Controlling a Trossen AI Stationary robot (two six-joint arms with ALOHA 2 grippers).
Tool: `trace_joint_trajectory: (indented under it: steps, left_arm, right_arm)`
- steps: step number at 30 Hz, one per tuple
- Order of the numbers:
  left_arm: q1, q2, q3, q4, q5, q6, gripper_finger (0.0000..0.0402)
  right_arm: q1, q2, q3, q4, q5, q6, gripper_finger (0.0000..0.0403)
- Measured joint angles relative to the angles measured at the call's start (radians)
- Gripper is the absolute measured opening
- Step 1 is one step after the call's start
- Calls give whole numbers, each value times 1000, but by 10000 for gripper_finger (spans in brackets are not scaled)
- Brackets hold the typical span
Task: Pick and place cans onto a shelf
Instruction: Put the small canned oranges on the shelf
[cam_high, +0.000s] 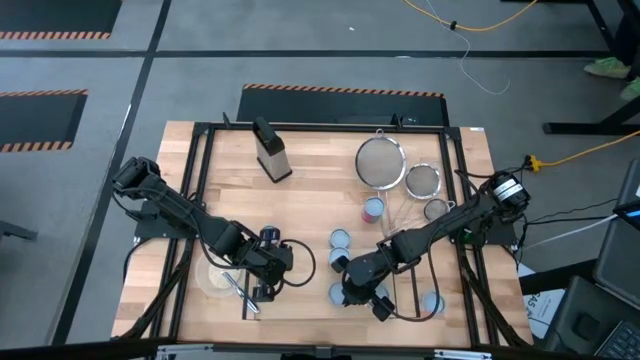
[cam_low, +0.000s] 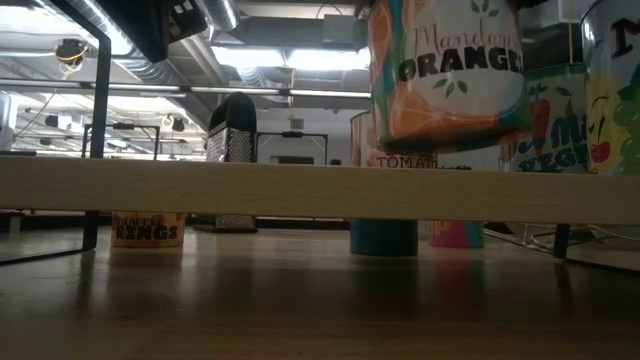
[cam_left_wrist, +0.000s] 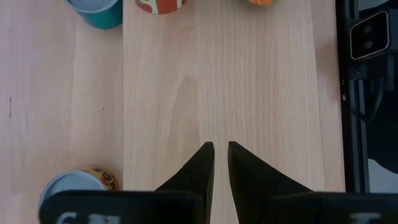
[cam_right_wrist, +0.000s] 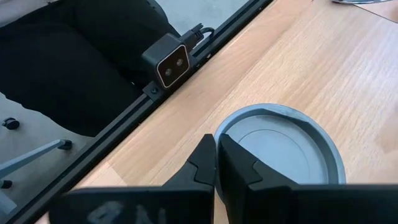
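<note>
The shelf (cam_high: 300, 300) is a light-wood board near the table's near edge; it crosses the low view (cam_low: 250, 190). Cans stand on it (cam_low: 450, 70), (cam_low: 600, 90), and others stand on the table: a teal one (cam_low: 383, 237), a pink one (cam_low: 457, 233) and a yellow one (cam_low: 148, 228). My left gripper (cam_left_wrist: 221, 152) is shut and empty over the shelf board (cam_left_wrist: 217, 74); it also shows in the high view (cam_high: 268, 268). My right gripper (cam_right_wrist: 216, 146) is shut at the rim of a grey-topped can (cam_right_wrist: 280, 146); it also shows in the high view (cam_high: 355, 290). My right gripper has its shut fingertips at the near rim (cam_right_wrist: 227, 134) of the grey-topped can, coming slanting down from above. They hold it. The can hangs just above the shelf board, slightly tilted.
A black box grater (cam_high: 271, 150) stands at the far left. Wire-mesh strainers (cam_high: 381, 162), (cam_high: 423, 180) lie at the far right. A pale bowl with a utensil (cam_high: 222, 278) sits at the near left. Loose cans (cam_high: 373, 208), (cam_high: 340, 238) stand mid-table. A small camera (cam_right_wrist: 171, 62) sits on the table's black frame.
</note>
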Motion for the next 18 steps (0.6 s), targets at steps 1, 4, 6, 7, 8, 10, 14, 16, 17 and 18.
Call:
trace_joint_trajectory:
  steps: [1, 4, 6, 7, 8, 10, 14, 16, 17, 18]
  left_arm:
    - [0, 0, 0, 1, 0, 0, 39]
    - [0, 0, 0, 4, 0, 0, 39]
    - [0, 0, 0, 4, 0, 0, 39]
    - [0, 0, 0, 4, 0, 0, 39]
    - [0, 0, 0, 4, 0, 0, 39]
    - [0, 0, 0, 4, 0, 0, 39]
    - [0, 0, 0, 4, 0, 0, 39]
    - [0, 0, 0, 4, 0, 0, 39]
    - [0, 0, 0, 4, 0, 0, 39]
    - [0, 0, 0, 4, 0, 0, 39]
  right_arm:
    - [0, 0, 0, 0, 0, 0, 9]
    - [0, 0, 0, -10, 0, -1, 9]
    - [-2, 0, 0, -26, 0, -2, 9]
    - [-3, 0, 0, -29, 0, -1, 9]
    - [-3, 1, 0, -28, 0, 0, 9]
    - [-4, 1, 0, -28, 0, -2, 9]
    - [-11, 1, 0, -35, 0, -2, 9]
    - [-14, 1, 0, -35, 0, -2, 9]
    - [-14, 1, 0, -35, 0, -2, 9]
    - [-15, 1, 0, -36, 0, -2, 9]
